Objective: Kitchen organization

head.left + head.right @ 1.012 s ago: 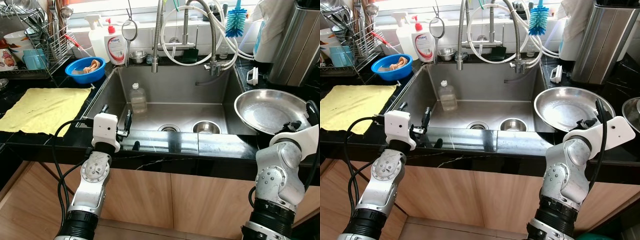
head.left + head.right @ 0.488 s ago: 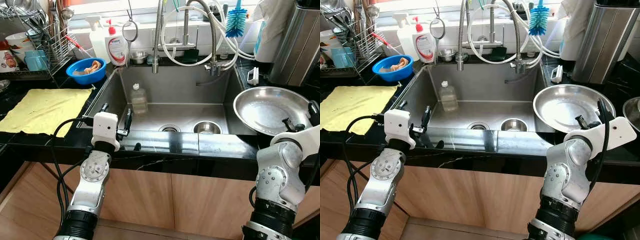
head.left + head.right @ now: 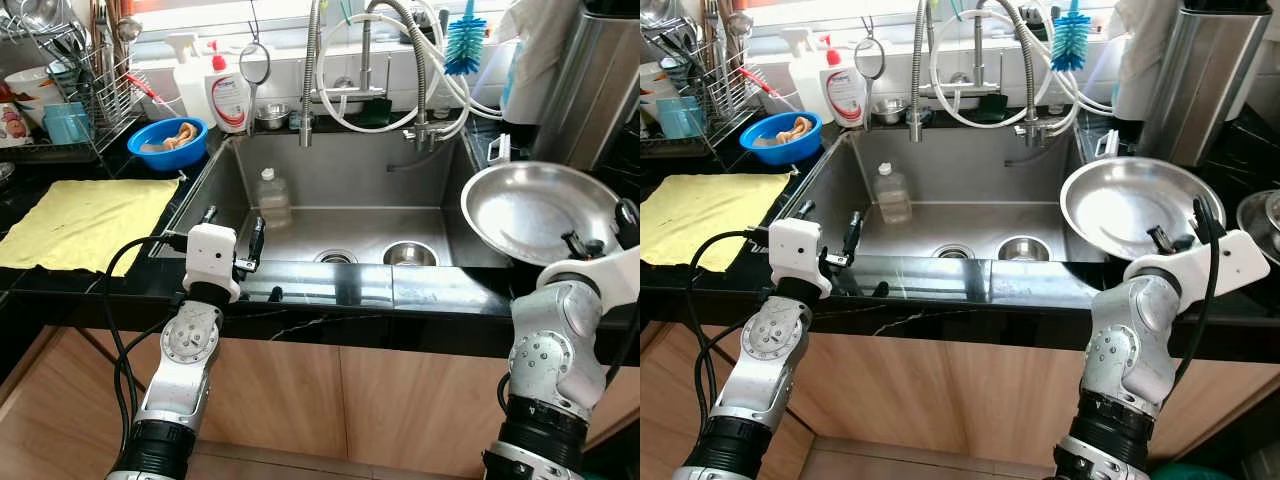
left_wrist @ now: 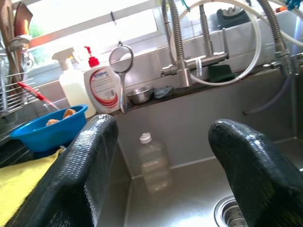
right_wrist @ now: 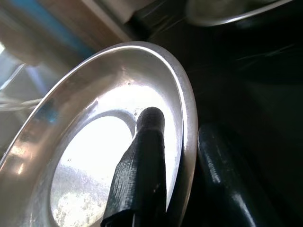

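A wide steel bowl (image 3: 535, 210) is held tilted above the black counter just right of the sink (image 3: 400, 195). My right gripper (image 3: 578, 245) is shut on its near rim. In the right wrist view one finger (image 5: 142, 161) lies inside the bowl (image 5: 94, 123) and the other sits under the rim. My left gripper (image 3: 234, 218) hovers open over the sink's front left edge, with nothing between its fingers (image 4: 85, 175). In the basin, a clear plastic bottle (image 3: 274, 197) stands near the back left and a small steel bowl (image 3: 410, 254) sits beside the drain (image 3: 336, 256).
A yellow cloth (image 3: 85, 222) lies on the left counter, with a blue bowl (image 3: 168, 141), a dish rack (image 3: 70, 90) and a soap bottle (image 3: 230, 95) behind it. Faucet hoses (image 3: 365, 60) arch over the sink. At the right stand a steel appliance (image 3: 590, 80) and another steel bowl (image 3: 1262, 212).
My right gripper has raised the steel bowl a little and carried it slightly left, toward the sink. The left arm has not moved.
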You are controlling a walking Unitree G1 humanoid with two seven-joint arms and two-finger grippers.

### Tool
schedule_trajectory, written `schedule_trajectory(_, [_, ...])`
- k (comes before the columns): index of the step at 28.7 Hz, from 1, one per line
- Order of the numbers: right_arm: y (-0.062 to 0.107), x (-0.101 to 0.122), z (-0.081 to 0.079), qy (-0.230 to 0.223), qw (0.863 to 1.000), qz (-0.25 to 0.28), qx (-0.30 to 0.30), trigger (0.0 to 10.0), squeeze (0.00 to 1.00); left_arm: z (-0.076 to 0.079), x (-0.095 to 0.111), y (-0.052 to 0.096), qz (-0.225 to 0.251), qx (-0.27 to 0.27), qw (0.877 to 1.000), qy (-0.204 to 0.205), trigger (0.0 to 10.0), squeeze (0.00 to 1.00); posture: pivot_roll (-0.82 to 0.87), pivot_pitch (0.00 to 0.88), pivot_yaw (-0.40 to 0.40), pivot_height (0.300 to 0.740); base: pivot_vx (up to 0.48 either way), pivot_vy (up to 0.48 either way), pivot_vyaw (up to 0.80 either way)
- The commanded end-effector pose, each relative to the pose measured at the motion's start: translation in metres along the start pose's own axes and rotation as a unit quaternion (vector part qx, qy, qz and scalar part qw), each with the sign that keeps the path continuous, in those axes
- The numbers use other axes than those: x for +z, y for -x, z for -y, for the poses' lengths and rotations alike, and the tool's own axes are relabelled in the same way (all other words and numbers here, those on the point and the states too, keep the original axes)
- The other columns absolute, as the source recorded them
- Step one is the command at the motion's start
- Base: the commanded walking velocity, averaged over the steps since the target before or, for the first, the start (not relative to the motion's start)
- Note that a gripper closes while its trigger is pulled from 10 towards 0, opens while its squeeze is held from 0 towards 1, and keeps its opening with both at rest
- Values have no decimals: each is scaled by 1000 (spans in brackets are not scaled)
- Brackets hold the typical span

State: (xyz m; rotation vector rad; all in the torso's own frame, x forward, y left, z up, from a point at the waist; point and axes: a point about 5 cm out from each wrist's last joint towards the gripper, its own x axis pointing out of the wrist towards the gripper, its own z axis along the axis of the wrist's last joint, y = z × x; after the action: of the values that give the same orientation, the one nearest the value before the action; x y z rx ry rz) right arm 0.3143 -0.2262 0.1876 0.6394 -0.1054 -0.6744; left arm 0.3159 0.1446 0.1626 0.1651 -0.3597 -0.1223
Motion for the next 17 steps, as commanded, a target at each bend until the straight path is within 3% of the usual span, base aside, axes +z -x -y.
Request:
schedule_trajectory(1, [3,-3,-26,-12,997,-9,69,10000,0,-1,1,-1,-1,1,1000,-3,10000,0,-118,0,105,740,0,0,0])
schedule_trajectory(7, [4,-16,-41,25,990,-40,135,10000,0,1,1,-1,0,3,1000,0,10000,0,-119,0,98,740,0,0,0])
schedule_trajectory(12, [1,-26,-63,48,975,-79,200,10000,0,4,1,0,0,6,1000,5,10000,0,-115,0,86,740,0,0,0])
schedule_trajectory(17, [-9,-22,-72,113,967,-52,221,10000,0,5,1,0,0,10,1000,8,10000,0,-115,0,82,740,0,0,0])
